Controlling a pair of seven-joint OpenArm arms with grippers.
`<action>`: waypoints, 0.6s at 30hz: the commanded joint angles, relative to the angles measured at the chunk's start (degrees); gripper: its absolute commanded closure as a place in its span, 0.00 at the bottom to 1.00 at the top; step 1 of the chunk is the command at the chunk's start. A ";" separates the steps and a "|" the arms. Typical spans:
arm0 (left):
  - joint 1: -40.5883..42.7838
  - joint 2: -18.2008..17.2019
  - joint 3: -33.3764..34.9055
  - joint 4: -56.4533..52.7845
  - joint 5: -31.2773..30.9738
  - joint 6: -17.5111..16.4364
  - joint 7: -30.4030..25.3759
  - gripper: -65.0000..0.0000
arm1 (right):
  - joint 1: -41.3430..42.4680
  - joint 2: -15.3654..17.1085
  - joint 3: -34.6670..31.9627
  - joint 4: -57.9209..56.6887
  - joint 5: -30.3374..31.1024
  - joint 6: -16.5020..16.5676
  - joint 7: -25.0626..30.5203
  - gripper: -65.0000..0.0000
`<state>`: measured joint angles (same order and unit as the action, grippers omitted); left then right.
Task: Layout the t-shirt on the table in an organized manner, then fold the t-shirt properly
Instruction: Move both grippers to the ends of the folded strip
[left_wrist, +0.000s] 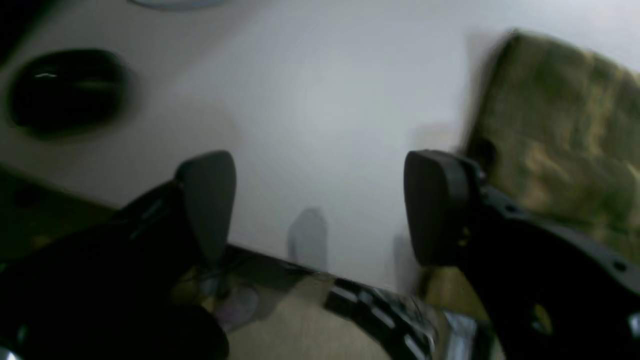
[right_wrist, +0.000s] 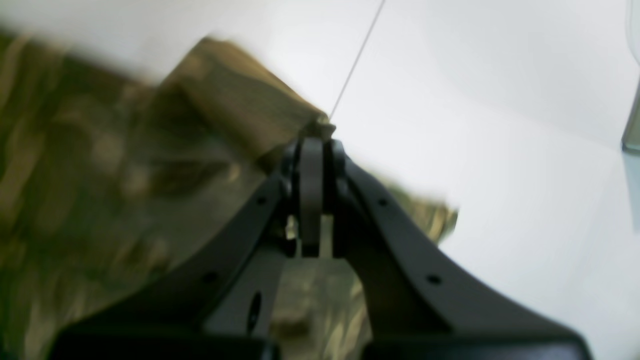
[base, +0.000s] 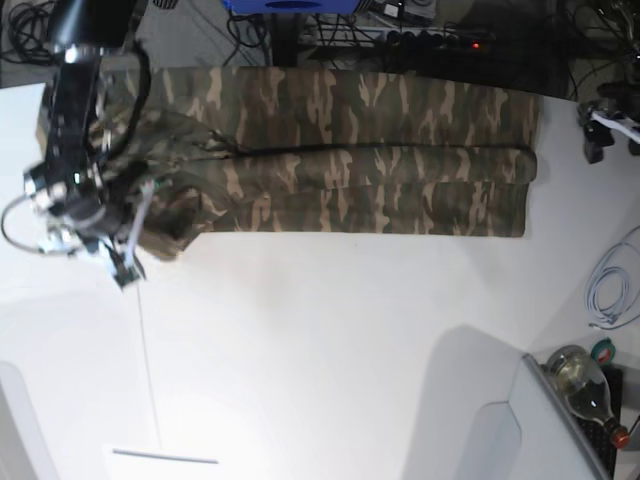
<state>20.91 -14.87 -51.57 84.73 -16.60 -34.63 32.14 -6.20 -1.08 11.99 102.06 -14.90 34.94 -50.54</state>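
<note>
The camouflage t-shirt (base: 380, 150) lies as a long folded band along the far side of the white table (base: 320, 330). Its left end is bunched up under my right arm. In the right wrist view my right gripper (right_wrist: 312, 150) is shut on a corner of the t-shirt (right_wrist: 240, 100), which is lifted and blurred with motion. That same gripper (base: 125, 268) shows at the left in the base view, just off the shirt's near edge. My left gripper (left_wrist: 320, 205) hangs open over bare table, with nothing between its fingers and the t-shirt (left_wrist: 560, 125) to its right.
A dark seam line (base: 148, 360) runs down the table on the left. A bottle (base: 585, 385), a grey box (base: 520, 430) and a white cable (base: 610, 290) sit at the right edge. A black rounded object (left_wrist: 65, 90) lies beyond the left gripper. Cables crowd the far side.
</note>
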 joint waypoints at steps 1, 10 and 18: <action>-0.03 -1.52 0.36 0.68 -0.67 0.04 -1.42 0.23 | -1.06 -0.63 0.01 4.88 0.87 0.89 0.83 1.00; -4.77 -1.52 2.30 -0.90 -0.59 0.04 -1.42 0.23 | -16.62 -5.20 -0.08 11.39 0.96 5.06 -0.23 0.99; -6.97 -1.70 2.38 -0.99 -0.59 0.04 -1.42 0.23 | -17.32 -5.38 0.01 0.40 0.96 5.06 4.26 0.99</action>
<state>13.85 -15.44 -48.84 82.89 -16.56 -34.57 31.97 -24.03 -6.52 11.99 101.23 -13.98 39.97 -46.76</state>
